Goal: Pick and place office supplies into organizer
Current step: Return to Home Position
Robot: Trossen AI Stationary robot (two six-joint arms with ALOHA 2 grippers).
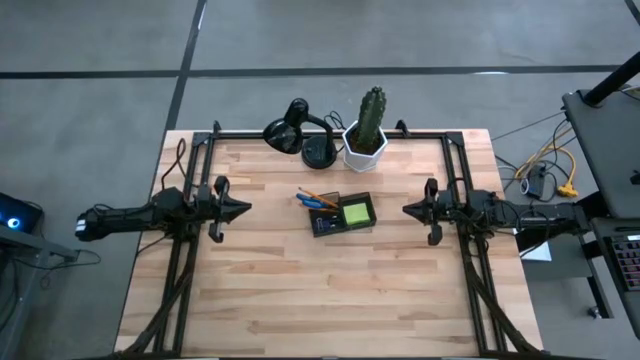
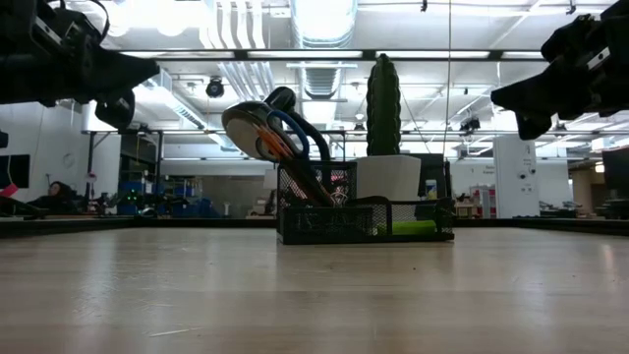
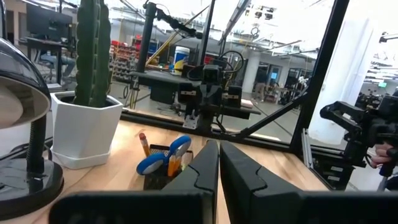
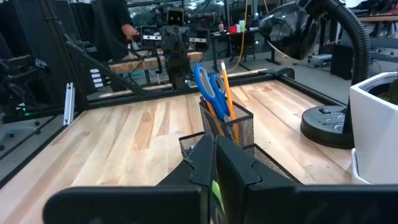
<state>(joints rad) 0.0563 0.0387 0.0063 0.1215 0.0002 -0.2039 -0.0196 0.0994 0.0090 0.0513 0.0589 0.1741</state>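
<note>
The job now is to park both arms at rest, and I judge that nearly done. All the supplies I can see sit in the organizer (image 1: 342, 213), and I see nothing loose on the surface (image 1: 330, 290) around it. The scissors (image 1: 320, 202) and the orange pencils (image 1: 308, 193) lean out of its mesh cup, on the side facing my left arm. The green sticky pad (image 1: 356, 212) lies flat in the compartment on the side facing my right arm.

To finish well, I want any last settling to be slow and directed away from the organizer, never across it. The scissor handles and pencil ends stick up above the rim and lean outward, so a low sweep past them could tip the cup or drag the whole tray. I also want no drift toward the lamp (image 1: 300, 132) or the cactus (image 1: 371, 115) standing behind the organizer.

My left gripper (image 1: 243, 209) is well to one side of the organizer and my right gripper (image 1: 408, 209) is nearer on the opposite side. Each points at the organizer and is held above the surface. Both arms stretch out roughly level and mirror each other. Both grippers have their fingers pressed together and carry nothing.
</note>
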